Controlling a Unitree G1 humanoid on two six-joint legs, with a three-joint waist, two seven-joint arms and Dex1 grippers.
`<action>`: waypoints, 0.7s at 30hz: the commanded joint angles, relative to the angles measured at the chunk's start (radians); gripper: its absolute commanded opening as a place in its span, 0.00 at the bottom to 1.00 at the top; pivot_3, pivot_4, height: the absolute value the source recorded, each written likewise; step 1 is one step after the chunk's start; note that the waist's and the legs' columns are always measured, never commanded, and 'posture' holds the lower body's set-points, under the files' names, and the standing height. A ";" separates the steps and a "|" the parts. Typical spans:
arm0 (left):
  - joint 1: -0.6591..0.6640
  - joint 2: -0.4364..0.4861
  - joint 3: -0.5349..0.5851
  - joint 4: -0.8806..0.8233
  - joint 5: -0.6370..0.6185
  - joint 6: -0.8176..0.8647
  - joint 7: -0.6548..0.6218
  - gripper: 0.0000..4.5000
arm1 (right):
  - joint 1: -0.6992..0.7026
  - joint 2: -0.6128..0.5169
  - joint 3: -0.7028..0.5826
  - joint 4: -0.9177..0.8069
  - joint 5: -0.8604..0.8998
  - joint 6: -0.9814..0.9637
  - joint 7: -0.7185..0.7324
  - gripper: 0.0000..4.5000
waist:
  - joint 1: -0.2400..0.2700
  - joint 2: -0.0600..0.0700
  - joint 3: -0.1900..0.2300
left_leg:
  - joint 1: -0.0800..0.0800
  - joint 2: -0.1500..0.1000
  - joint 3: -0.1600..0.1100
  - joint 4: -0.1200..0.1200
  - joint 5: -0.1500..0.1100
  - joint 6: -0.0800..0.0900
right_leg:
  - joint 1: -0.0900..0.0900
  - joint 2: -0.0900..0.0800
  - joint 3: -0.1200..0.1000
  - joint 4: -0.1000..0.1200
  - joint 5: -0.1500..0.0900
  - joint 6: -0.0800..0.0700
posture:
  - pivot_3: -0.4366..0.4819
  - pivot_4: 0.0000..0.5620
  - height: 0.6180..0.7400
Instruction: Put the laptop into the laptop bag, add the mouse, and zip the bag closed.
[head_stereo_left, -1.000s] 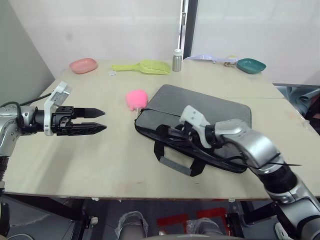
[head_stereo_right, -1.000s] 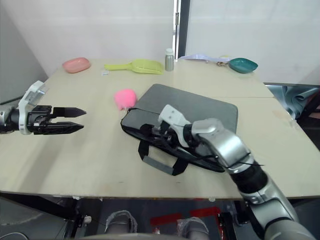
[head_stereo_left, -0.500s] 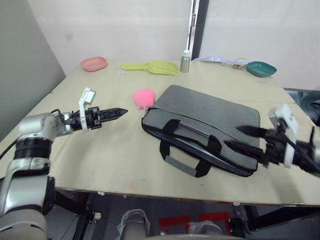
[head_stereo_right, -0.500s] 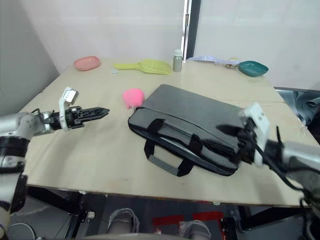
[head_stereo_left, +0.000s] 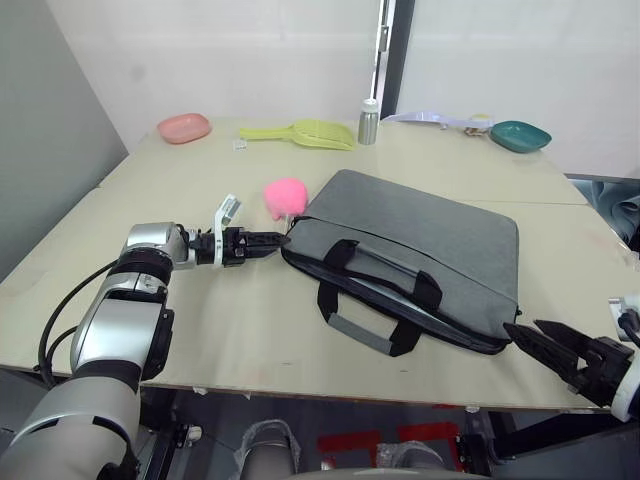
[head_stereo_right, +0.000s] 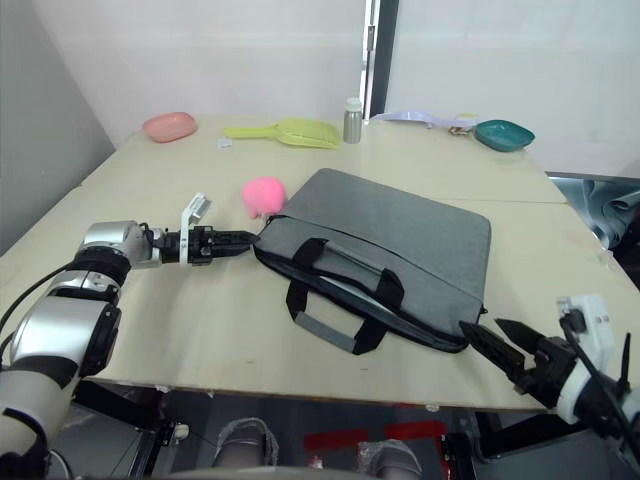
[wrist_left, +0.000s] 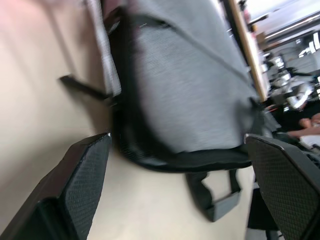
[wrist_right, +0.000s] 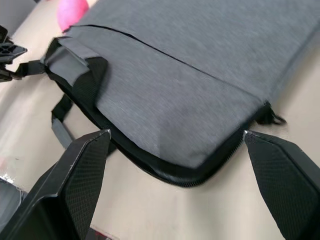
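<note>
The grey laptop bag (head_stereo_left: 420, 235) lies flat in the middle of the table with its black handles (head_stereo_left: 375, 290) toward me. The laptop and the mouse are out of view. My left gripper (head_stereo_left: 280, 239) is open and low over the table, its tips right at the bag's left corner (wrist_left: 125, 145). My right gripper is open, its tips right at the bag's near right corner. A small zipper pull (wrist_right: 274, 119) hangs at that right corner.
A pink plush toy (head_stereo_left: 285, 195) sits just behind the bag's left corner. Along the back of the table (head_stereo_left: 200, 320) are a pink dish (head_stereo_left: 184, 127), a yellow scoop (head_stereo_left: 300, 132), a metal bottle (head_stereo_left: 368, 122) and a teal bowl (head_stereo_left: 520, 135).
My right gripper has pulled off the bag's handles and over to the bag's near right corner. The left gripper has moved right, up to the bag's left corner. The camera has also shifted.
</note>
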 joint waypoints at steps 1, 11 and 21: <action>-0.048 0.002 0.021 0.032 0.038 -0.073 -0.005 1.00 | 0.015 -0.017 -0.045 0.079 0.033 -0.061 -0.007 0.99 | 0.001 0.000 0.000 | 0.000 0.000 0.000 -0.001 0.000 0.000 | 0.001 0.000 -0.001 -0.003 0.000 0.000 | 0.48 0.27 1.00; -0.061 -0.048 0.020 0.050 0.089 -0.142 -0.029 1.00 | -0.029 -0.004 0.189 0.168 0.021 -0.117 -0.091 0.99 | 0.003 0.000 0.000 | 0.002 -0.001 -0.001 -0.003 0.000 0.000 | 0.005 -0.001 -0.002 -0.004 0.000 0.000 | 0.48 0.27 1.00; -0.065 -0.090 0.048 0.078 0.122 -0.189 0.024 0.57 | -0.053 -0.041 0.255 0.235 0.027 -0.171 -0.102 0.51 | 0.006 0.001 0.001 | 0.001 -0.001 -0.002 -0.003 0.000 0.001 | 0.006 -0.001 -0.003 -0.006 0.001 0.001 | 0.48 0.27 1.00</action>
